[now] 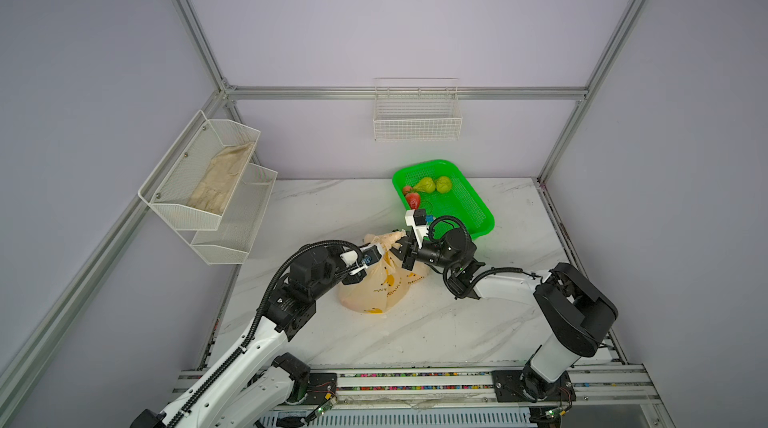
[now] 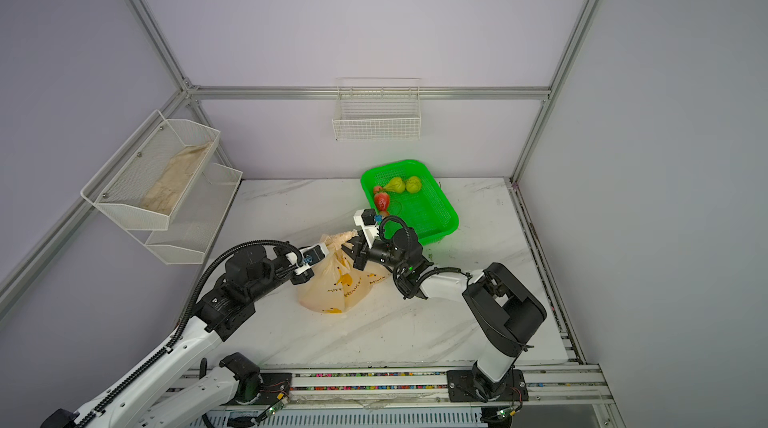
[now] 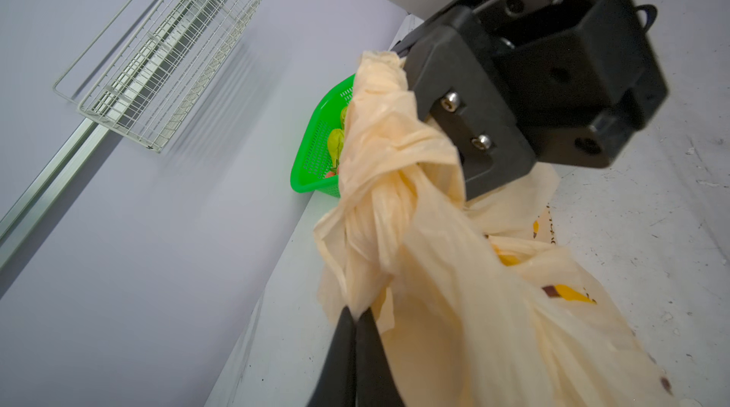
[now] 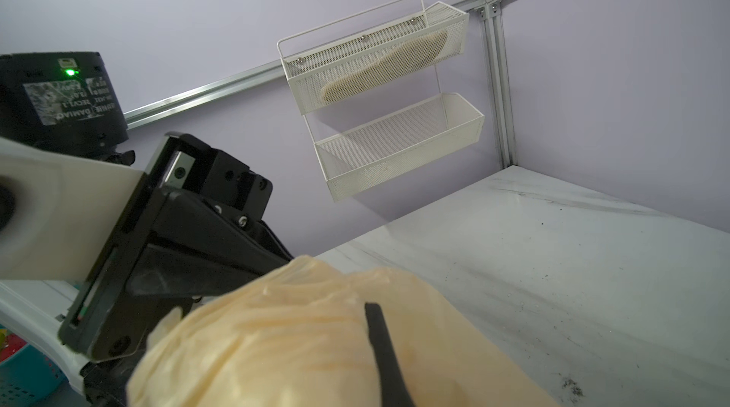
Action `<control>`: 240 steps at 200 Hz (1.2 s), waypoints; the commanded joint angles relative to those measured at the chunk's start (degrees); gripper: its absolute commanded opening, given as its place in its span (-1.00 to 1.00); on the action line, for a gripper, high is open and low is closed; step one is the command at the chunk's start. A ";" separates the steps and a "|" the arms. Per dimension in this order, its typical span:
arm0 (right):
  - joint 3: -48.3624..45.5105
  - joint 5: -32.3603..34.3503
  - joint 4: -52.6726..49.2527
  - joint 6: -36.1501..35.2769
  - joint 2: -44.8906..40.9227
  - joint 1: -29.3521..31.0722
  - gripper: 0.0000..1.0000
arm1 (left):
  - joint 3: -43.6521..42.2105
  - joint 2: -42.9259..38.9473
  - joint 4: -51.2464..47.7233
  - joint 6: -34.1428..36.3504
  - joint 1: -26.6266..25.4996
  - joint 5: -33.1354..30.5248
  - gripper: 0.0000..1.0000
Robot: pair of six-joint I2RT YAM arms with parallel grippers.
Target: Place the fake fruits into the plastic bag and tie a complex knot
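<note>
I have the plastic bag [image 1: 374, 291] sitting on the marble table [image 1: 457, 322], just below the middle of both top views, between my two arms. Its body slumps on the tabletop, with printed yellow bananas and dark lettering showing on its side. The handle strips are pulled up into a bunched twist, the knot [image 3: 379, 195], which sits at the top of the bag, with one flat end pointing toward the upper right of the top views.

My left gripper [image 3: 356, 312] comes in from the left. In the left wrist view its two black fingers are pressed together at the bottom middle of the frame, pinching a strip of the bag just below the knot.

My right gripper [image 1: 401, 249] reaches in from the right and meets the knot from the other side. Its fingers are closed narrow with bag plastic caught between them. In the right wrist view I see only one finger [image 4: 379, 330], lying across the crumpled plastic low in the frame.

The green basket [image 1: 478, 214] stands to the upper right of the bag, close behind the right wrist. Some fruits [image 1: 426, 185] lie in its far left corner: two yellow-green pears and, just below them, red strawberries [image 1: 412, 199]. I cannot tell what is inside the bag.
</note>
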 commanded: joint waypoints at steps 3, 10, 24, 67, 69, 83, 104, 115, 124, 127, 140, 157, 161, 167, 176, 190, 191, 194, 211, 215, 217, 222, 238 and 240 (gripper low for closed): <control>2.17 2.21 -5.61 -4.76 -1.75 -0.18 -1.00 | 5.70 -0.71 -1.04 1.41 -0.21 -0.31 -1.00; 2.34 2.71 -6.29 -5.11 -1.84 -0.18 -1.00 | 5.96 -0.74 -1.63 1.57 -0.17 0.06 -1.00; 2.56 3.51 -8.21 -6.43 -2.33 -0.18 -1.00 | 6.68 -0.85 -3.34 2.16 -0.16 0.86 -1.00; 1.97 2.72 -9.47 -9.04 -4.10 -0.18 -1.00 | 7.57 -1.53 -8.93 5.62 -0.12 2.19 -0.83; 1.98 2.71 -9.45 -9.04 -4.25 -0.18 -1.00 | 7.50 -1.67 -9.11 6.01 -0.13 2.30 -0.82; 1.90 2.44 -9.37 -9.01 -4.21 -0.31 -1.00 | 7.00 -2.52 -9.60 6.35 -0.16 3.61 -0.70; 2.12 2.72 -8.81 -8.22 -4.12 -0.31 -1.00 | 6.68 -3.15 -10.05 3.20 -0.16 8.47 -0.66; 2.33 1.86 -7.21 -6.72 -3.63 -0.27 -1.00 | 5.94 -2.93 -9.21 1.46 -0.18 9.28 -0.66; 2.14 1.11 -4.73 -4.37 -2.98 -0.27 -1.00 | 4.96 -2.36 -7.46 0.67 -0.16 9.12 -0.68; 2.01 1.00 -3.89 -3.49 -2.75 -0.28 -1.00 | 4.81 -2.07 -7.05 0.35 -0.18 9.27 -0.68; 1.58 0.08 0.36 0.55 -1.80 -0.31 -1.00 | 4.16 -0.58 -4.09 -2.16 -0.25 9.77 -0.76; 0.70 -0.72 6.68 7.01 -0.42 -0.33 -1.00 | 3.89 1.37 -1.64 -3.58 -0.30 10.01 -0.81; 0.52 -0.73 7.68 8.17 -0.23 -0.28 -1.00 | 3.70 1.78 -0.88 -3.98 -0.26 10.02 -0.81; 0.38 -0.73 8.67 9.60 0.00 -0.27 -1.00 | 3.46 2.09 -0.03 -4.53 -0.25 9.81 -0.81; 0.24 -0.73 9.21 10.97 0.16 -0.29 -1.00 | 2.69 2.35 2.23 -5.52 -0.25 9.59 -0.81; -0.18 -0.72 10.93 13.32 0.54 -0.18 -1.00 | 1.40 2.25 4.83 -7.19 -0.23 9.79 -0.80; -0.25 -0.72 11.20 13.54 0.63 -0.18 -1.00 | 1.32 2.24 5.03 -7.28 -0.24 9.84 -0.80; -0.36 -0.73 11.83 14.03 0.74 -0.11 -1.00 | 1.10 2.18 5.53 -7.57 -0.25 9.97 -0.79; -0.82 -0.68 14.94 17.55 1.62 0.04 -1.00 | 0.29 2.31 6.84 -8.93 -0.25 10.77 -0.75; -0.85 -0.56 15.35 18.20 1.80 0.08 -1.00 | 0.12 2.46 7.05 -9.24 -0.24 10.75 -0.73; -0.79 -0.44 15.56 18.47 1.95 0.13 -1.00 | 0.10 2.49 7.08 -9.38 -0.23 10.77 -0.72; -0.77 -0.38 15.89 19.03 2.11 0.24 -1.00 | 0.05 2.75 7.09 -9.39 -0.25 10.77 -0.71; -0.77 0.60 15.96 19.37 2.10 0.61 -1.00 | 0.00 2.86 7.00 -9.86 -0.25 11.51 -0.65; -0.81 0.73 15.89 19.38 2.14 0.61 -1.00 | 0.00 2.81 7.04 -9.97 -0.25 11.72 -0.65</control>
